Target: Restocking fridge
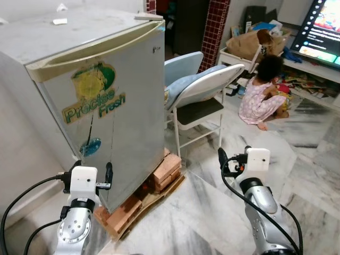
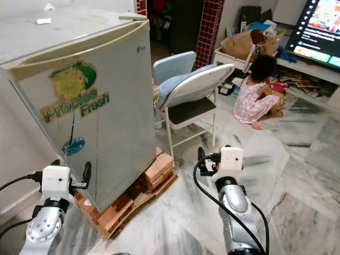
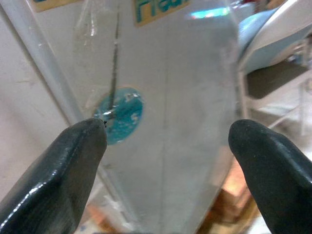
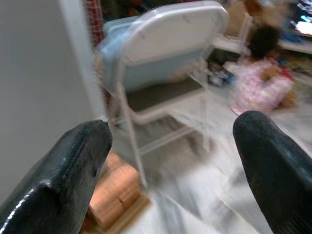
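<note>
A small grey fridge (image 1: 114, 101) with a "Precise Fresh" sticker stands with its door shut, raised on bricks and boards (image 1: 158, 178). My left gripper (image 1: 91, 172) is open, held low in front of the door's lower left corner. In the left wrist view its fingers (image 3: 53, 170) frame a round blue sticker (image 3: 123, 114) on the door, with nothing between them. Out to the right of the fridge, my right gripper (image 1: 235, 159) is open and empty over the marble floor. In the right wrist view it (image 4: 170, 146) faces a folding chair (image 4: 165, 63).
A white folding chair (image 1: 204, 87) with a blue cushion stands right beside the fridge. Behind it a person (image 1: 261, 90) sits on the floor among toys. A TV (image 1: 321, 26) and a bag on a low shelf are at the far right. A wall runs along the left.
</note>
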You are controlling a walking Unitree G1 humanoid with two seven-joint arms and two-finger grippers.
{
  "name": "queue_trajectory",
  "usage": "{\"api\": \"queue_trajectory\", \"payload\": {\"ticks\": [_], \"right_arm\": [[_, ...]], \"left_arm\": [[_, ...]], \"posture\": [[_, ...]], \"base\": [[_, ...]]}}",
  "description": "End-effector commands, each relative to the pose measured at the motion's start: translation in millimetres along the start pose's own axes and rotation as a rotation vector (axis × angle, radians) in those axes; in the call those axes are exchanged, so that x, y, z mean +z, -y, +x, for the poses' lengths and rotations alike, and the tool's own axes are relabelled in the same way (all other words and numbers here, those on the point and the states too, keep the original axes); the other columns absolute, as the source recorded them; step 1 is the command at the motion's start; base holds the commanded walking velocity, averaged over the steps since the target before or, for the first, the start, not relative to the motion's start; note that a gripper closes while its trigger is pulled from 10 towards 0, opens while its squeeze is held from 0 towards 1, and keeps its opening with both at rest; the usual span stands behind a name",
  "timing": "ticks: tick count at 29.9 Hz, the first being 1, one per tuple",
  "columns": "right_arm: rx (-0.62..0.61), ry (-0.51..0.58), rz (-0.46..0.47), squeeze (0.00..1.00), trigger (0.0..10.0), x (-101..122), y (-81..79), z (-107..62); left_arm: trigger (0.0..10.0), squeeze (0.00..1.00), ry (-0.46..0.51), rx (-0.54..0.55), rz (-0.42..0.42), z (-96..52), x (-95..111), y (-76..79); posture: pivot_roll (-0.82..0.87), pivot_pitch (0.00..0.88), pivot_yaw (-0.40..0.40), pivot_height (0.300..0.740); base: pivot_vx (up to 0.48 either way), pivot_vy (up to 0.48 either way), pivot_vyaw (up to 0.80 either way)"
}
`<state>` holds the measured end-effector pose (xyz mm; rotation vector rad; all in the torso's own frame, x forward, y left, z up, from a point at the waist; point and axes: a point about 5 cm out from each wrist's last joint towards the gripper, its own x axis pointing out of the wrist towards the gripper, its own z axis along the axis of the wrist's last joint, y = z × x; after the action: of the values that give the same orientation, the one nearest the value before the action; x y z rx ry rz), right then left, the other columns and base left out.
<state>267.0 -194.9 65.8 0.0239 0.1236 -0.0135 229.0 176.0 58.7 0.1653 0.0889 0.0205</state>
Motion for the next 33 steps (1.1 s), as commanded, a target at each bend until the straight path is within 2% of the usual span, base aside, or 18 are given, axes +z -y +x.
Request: {"api": "queue_trajectory", "payload": {"ticks": [1, 20, 26, 33], "right_arm": [[0.008, 0.008, 0.013, 0.00, 10.0, 1.6, -3.5, 2.0], [-0.005, 0.019, 0.015, 0.00, 10.0, 3.8, -2.3, 7.4], [-0.025, 0.001, 0.023, 0.00, 10.0, 1.3, 0.5, 7.1], [-0.025, 0.000, 0.010, 0.00, 10.0, 1.7, 1.6, 7.0]], "left_arm": [[10.0, 0.00, -0.003, 0.013, 0.023, -0.6, 0.4, -6.6], [10.0, 0.00, -0.010, 0.011, 0.014, -1.5, -1.5, -2.9], [10.0, 0.00, 0.005, 0.018, 0.041, 0.1, 0.4, -4.9], [10.0, 0.00, -0.008, -0.027, 0.003, -1.1, -1.2, -0.4]], "posture": [[0.05, 0.000, 0.003, 0.740], [0.05, 0.000, -0.008, 0.740], [0.05, 0.000, -0.006, 0.740], [0.04, 0.000, -0.006, 0.740]], "base": [[0.000, 0.476, 0.00], [0.000, 0.458, 0.00], [0.000, 0.000, 0.00], [0.000, 0.000, -0.80]]}}
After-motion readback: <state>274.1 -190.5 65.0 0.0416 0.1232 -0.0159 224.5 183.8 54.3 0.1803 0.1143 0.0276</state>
